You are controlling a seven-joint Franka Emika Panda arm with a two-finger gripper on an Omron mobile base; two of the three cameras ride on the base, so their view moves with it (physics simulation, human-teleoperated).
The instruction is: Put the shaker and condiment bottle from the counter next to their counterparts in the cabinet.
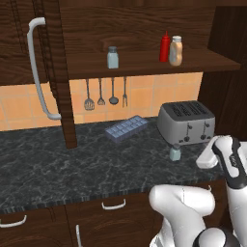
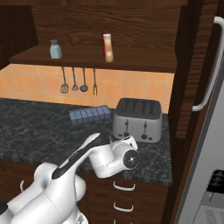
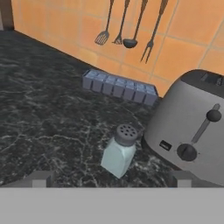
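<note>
On the counter (image 3: 48, 118): shaker (image 3: 119, 151) beside toaster (image 3: 192, 135), toaster cut off | pincer (image 3: 111, 179) spread, tips barely visible.

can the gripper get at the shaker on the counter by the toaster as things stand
Probably yes. The shaker stands upright on the counter, just ahead of the open gripper. Nothing lies between them. The toaster sits close on one side, so room for that finger looks tight.

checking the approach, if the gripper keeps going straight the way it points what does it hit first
Most likely the shaker on the counter, centred between the open fingertips; the toaster sits just beside that line.
</note>
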